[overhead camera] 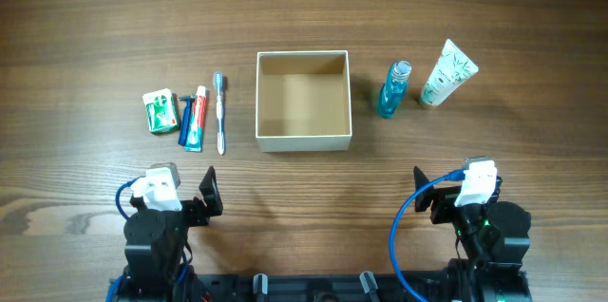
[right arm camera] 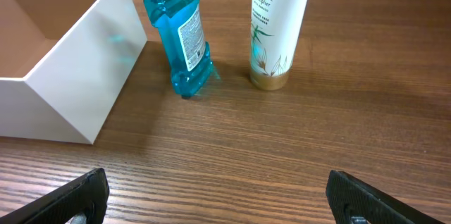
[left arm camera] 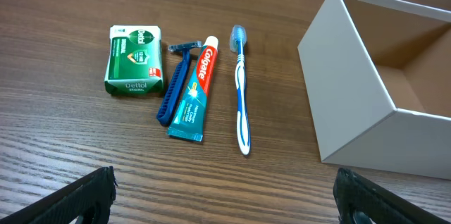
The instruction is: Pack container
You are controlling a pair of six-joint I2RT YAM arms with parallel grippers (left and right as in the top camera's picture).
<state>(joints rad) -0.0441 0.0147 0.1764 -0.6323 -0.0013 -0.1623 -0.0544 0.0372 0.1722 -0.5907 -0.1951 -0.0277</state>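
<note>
The container [overhead camera: 261, 93], a square white-walled box with a tan inside, stands open and empty at the table's middle; it also shows in the left wrist view [left arm camera: 352, 104] and the right wrist view [right arm camera: 70, 90]. Left of it lie a green-and-white soap packet [overhead camera: 161, 111] [left arm camera: 134, 60], a blue razor [left arm camera: 174, 86], a toothpaste tube [overhead camera: 195, 118] [left arm camera: 194, 90] and a blue toothbrush [overhead camera: 219, 112] [left arm camera: 241, 90]. Right of it stand a blue bottle [overhead camera: 392, 89] [right arm camera: 178, 30] and a white tube [overhead camera: 447, 73] [right arm camera: 276, 23]. My left gripper [overhead camera: 199, 198] [left arm camera: 225, 196] and right gripper [overhead camera: 432, 193] [right arm camera: 218, 199] are open and empty near the front edge.
The wooden table [overhead camera: 304, 8] spreads around the items. Blue cables [overhead camera: 404, 226] loop beside the arm bases at the front edge.
</note>
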